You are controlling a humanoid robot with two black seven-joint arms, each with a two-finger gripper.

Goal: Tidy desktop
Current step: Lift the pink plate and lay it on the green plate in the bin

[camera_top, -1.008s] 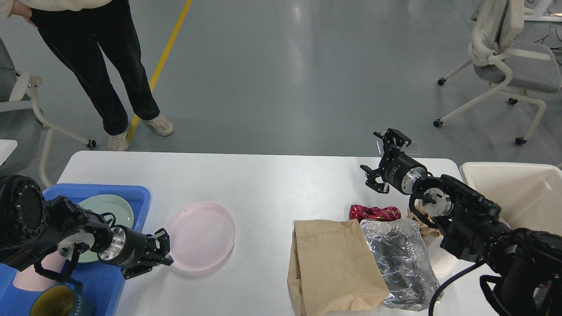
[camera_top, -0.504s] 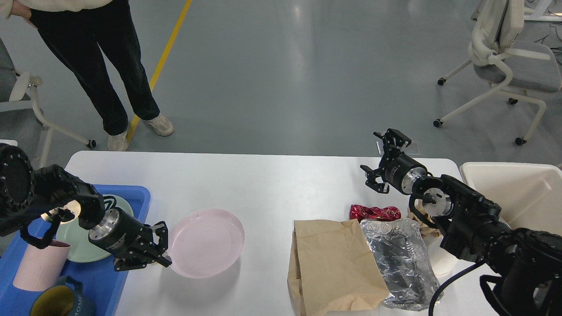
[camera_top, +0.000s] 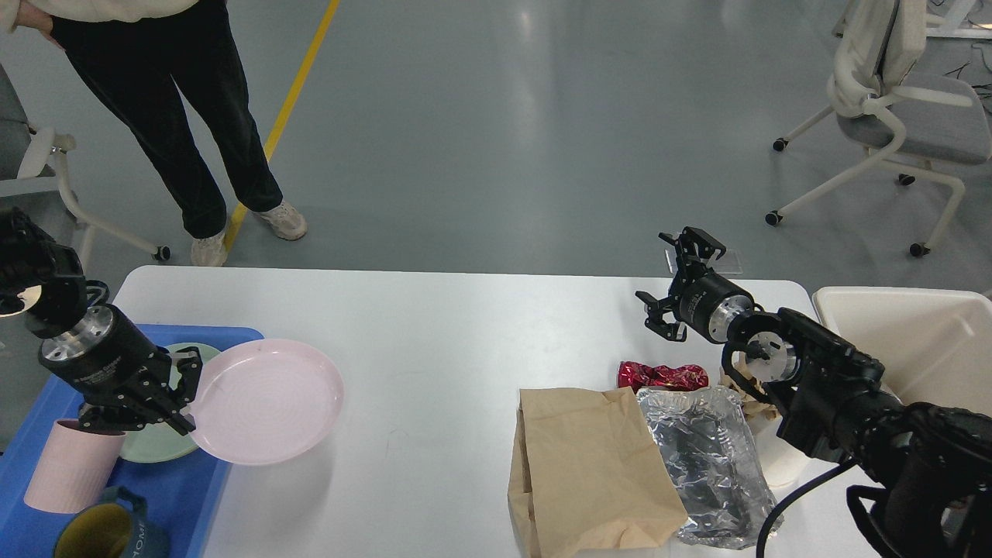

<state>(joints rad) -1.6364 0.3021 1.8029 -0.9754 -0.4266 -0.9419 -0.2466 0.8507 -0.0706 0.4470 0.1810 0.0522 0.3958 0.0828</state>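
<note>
The white desktop (camera_top: 457, 325) fills the lower half of the head view. My left gripper (camera_top: 184, 394) is shut on the left rim of a pink plate (camera_top: 267, 399) and holds it lifted above the desktop, partly over the edge of the blue tray (camera_top: 186, 496). A brown paper bag (camera_top: 585, 473), a crumpled silver foil bag (camera_top: 709, 457) and a red crumpled wrapper (camera_top: 663, 376) lie at the right. My right gripper (camera_top: 673, 288) is open and empty above the far right of the desktop, behind the red wrapper.
The blue tray holds a green plate (camera_top: 159, 446), a pink cup (camera_top: 66, 473) and a dark mug (camera_top: 105, 533). A cream bin (camera_top: 914, 341) stands at the right edge. A person (camera_top: 163, 116) stands beyond the far left corner. An office chair (camera_top: 899, 116) is at the far right.
My left gripper has lifted the pink plate off the desktop and carried it left toward the blue tray. The right arm has not moved.
</note>
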